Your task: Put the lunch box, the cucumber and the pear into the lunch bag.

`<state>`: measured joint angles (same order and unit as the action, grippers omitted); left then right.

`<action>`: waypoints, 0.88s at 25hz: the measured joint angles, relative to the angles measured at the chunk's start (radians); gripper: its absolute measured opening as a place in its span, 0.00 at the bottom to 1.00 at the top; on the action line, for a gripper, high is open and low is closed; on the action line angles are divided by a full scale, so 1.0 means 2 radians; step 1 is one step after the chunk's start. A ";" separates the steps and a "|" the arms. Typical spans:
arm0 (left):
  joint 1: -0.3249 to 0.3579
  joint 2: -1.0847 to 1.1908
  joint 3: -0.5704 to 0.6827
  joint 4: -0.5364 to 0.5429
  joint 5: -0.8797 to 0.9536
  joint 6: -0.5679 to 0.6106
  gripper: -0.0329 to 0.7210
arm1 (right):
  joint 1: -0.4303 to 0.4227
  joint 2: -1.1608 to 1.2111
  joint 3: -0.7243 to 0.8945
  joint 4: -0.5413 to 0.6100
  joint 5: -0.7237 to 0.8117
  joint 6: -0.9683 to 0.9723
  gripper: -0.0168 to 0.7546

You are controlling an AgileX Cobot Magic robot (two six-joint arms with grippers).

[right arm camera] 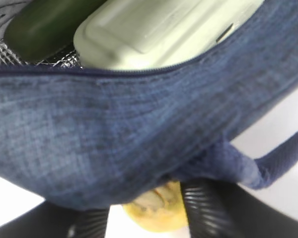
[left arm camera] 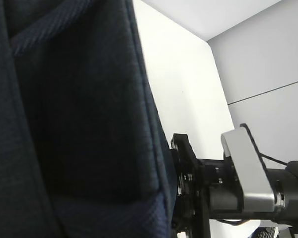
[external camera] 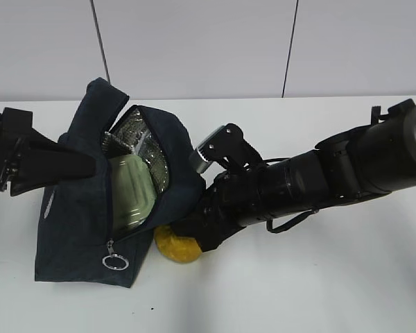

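The navy lunch bag (external camera: 76,229) lies open on the white table, with the pale green lunch box (external camera: 130,191) inside it. In the right wrist view the lunch box (right arm camera: 159,29) and the dark green cucumber (right arm camera: 44,25) lie together on the silver lining. The yellow pear (external camera: 177,246) sits on the table against the bag's near edge. My right gripper (right arm camera: 144,218) straddles the pear (right arm camera: 156,210): one finger (right arm camera: 203,208) touches it, while a gap shows at the other, so it is open. My left gripper (external camera: 83,165) is shut on the bag's left fabric (left arm camera: 79,99), holding it up.
The zipper's metal ring pull (external camera: 115,262) lies at the bag's front corner. A looped handle (right arm camera: 283,153) hangs beside my right finger. My right arm (left arm camera: 228,188) reaches in close behind the bag's wall. Bare white table (external camera: 298,277) extends to the front and right.
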<state>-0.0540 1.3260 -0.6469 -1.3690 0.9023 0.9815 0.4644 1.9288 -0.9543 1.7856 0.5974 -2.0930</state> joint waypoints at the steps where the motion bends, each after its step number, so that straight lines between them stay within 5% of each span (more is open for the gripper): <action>1: 0.000 0.000 0.000 0.000 0.000 0.000 0.02 | 0.000 0.000 0.000 0.000 0.000 0.000 0.44; 9: 0.000 0.000 0.000 0.000 0.000 0.000 0.02 | 0.000 0.000 -0.003 -0.021 0.000 0.019 0.35; 22: 0.000 0.000 0.000 0.000 0.000 0.000 0.02 | 0.000 -0.023 -0.008 -0.196 0.024 0.181 0.35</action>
<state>-0.0540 1.3260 -0.6469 -1.3690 0.9023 0.9815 0.4644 1.8828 -0.9694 1.3944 0.6459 -1.7314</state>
